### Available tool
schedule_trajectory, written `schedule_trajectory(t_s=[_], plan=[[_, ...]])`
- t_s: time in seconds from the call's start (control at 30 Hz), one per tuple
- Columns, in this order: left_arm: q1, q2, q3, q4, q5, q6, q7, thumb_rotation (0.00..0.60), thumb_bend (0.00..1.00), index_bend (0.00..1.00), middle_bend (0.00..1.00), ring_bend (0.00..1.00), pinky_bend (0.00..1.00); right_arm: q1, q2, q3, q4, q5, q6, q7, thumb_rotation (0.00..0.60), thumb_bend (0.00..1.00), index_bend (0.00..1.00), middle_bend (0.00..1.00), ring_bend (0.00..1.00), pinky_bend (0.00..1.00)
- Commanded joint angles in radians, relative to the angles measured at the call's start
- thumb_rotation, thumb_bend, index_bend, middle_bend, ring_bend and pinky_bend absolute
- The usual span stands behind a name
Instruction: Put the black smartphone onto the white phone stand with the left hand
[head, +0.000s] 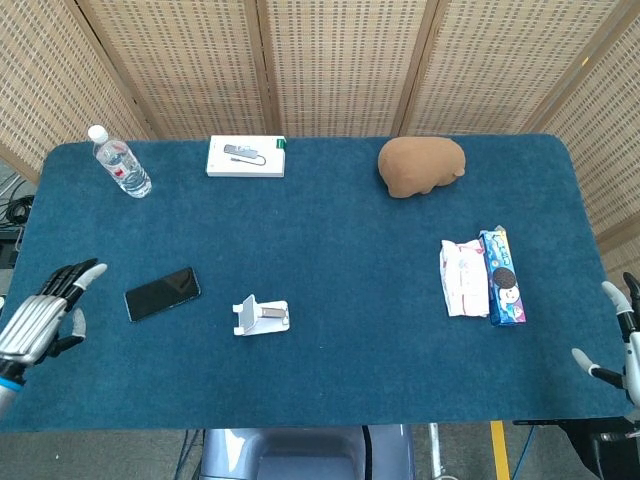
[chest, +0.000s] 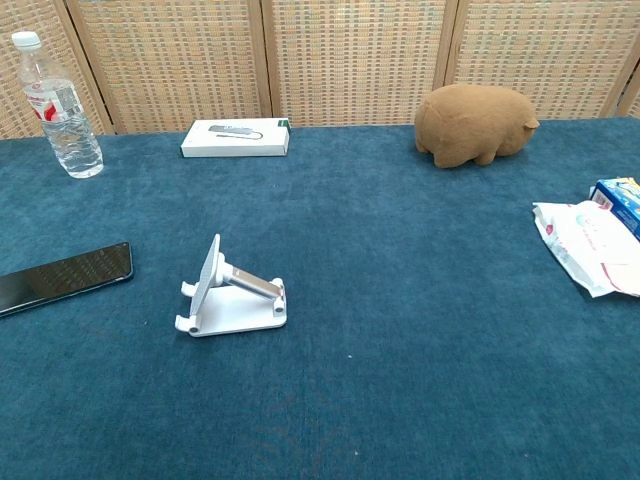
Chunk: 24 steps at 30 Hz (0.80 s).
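Left hand (head: 40, 318) empty, fingers loosely spread; black smartphone (head: 162, 293) just right of it, long axis slanting away to the right.

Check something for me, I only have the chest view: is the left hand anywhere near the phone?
Observer: Yes. Head view shows the left hand over the table's left edge, just left of the black smartphone, not touching it.
Operator: Holding anything?
Observer: No, fingers are spread toward the phone and empty.
Operator: Right hand?
Observer: The right hand sits at the table's right edge, empty, well clear of the cookie pack.
Operator: Stand free?
Observer: The white phone stand is empty, right of the phone with a gap between them.
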Motion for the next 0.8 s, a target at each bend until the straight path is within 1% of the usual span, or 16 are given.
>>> schedule_trajectory(t_s=[0.03, 0.1, 0.2, 0.27, 0.5, 0.67, 0.8], plan=[[-0.151, -0.060, -0.045, 0.063, -0.096, -0.223, -0.073, 0.600, 1.00, 0.00, 0.00, 0.00, 0.00, 0.004, 0.004, 0.002, 0.004, 0.007, -0.010, 0.014, 0.600, 0.00, 0.10, 0.00, 0.00, 0.00], [-0.204, -0.098, -0.057, 0.095, -0.123, -0.309, -0.099, 0.600, 1.00, 0.00, 0.00, 0.00, 0.00, 0.005, 0.006, 0.004, 0.007, 0.015, -0.019, 0.027, 0.600, 0.00, 0.10, 0.00, 0.00, 0.00], [-0.252, -0.149, -0.066, 0.147, -0.141, -0.382, -0.137, 0.600, 1.00, 0.00, 0.00, 0.00, 0.00, 0.007, 0.008, 0.005, 0.012, 0.021, -0.028, 0.040, 0.600, 0.00, 0.10, 0.00, 0.00, 0.00], [-0.286, -0.202, -0.070, 0.186, -0.151, -0.436, -0.191, 0.600, 1.00, 0.00, 0.00, 0.00, 0.00, 0.008, 0.010, 0.006, 0.014, 0.024, -0.032, 0.051, 0.600, 0.00, 0.10, 0.00, 0.00, 0.00], [-0.328, -0.331, -0.075, 0.310, -0.147, -0.474, -0.327, 0.600, 1.00, 0.00, 0.00, 0.00, 0.00, 0.012, 0.012, 0.005, 0.020, 0.028, -0.044, 0.067, 0.600, 0.00, 0.10, 0.00, 0.00, 0.00], [-0.338, -0.364, -0.064, 0.345, -0.131, -0.475, -0.376, 0.600, 1.00, 0.00, 0.00, 0.00, 0.00, 0.013, 0.013, 0.004, 0.020, 0.028, -0.047, 0.070, 0.600, 0.00, 0.10, 0.00, 0.00, 0.00], [-0.346, -0.383, -0.063, 0.364, -0.139, -0.486, -0.422, 0.600, 1.00, 0.00, 0.00, 0.00, 0.00, 0.012, 0.014, 0.002, 0.018, 0.024, -0.045, 0.069, 0.600, 0.00, 0.10, 0.00, 0.00, 0.00]])
